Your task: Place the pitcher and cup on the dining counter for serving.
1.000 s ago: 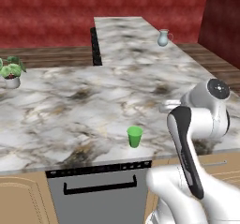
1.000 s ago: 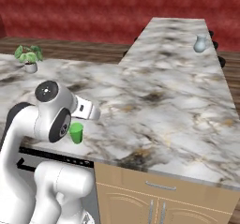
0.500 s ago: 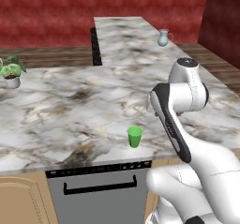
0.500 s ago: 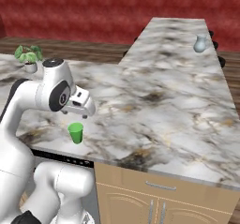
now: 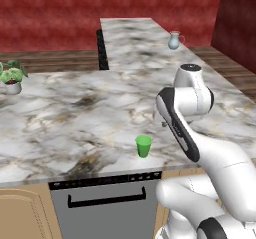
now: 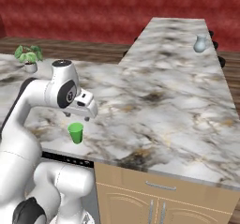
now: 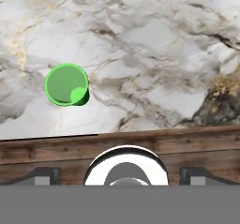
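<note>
The end effector (image 6: 83, 115) hangs fully open and empty above the cup (image 6: 75, 133), which stands near the tabletop (image 6: 164, 106) front edge. We centre over its rim (pitcher (image 6: 200, 43) far off), then descend.

Green cup (image 7: 66, 84) seen from above on marble counter (image 7: 154, 54).

A small white pot with a green plant (image 5: 11, 78) stands near the far left edge of the marble bench (image 5: 60, 118) over wooden cabinets (image 6: 159, 204), with a dark-fronted dishwasher (image 5: 107, 208) below and a red wall (image 5: 60, 8) behind.
</note>
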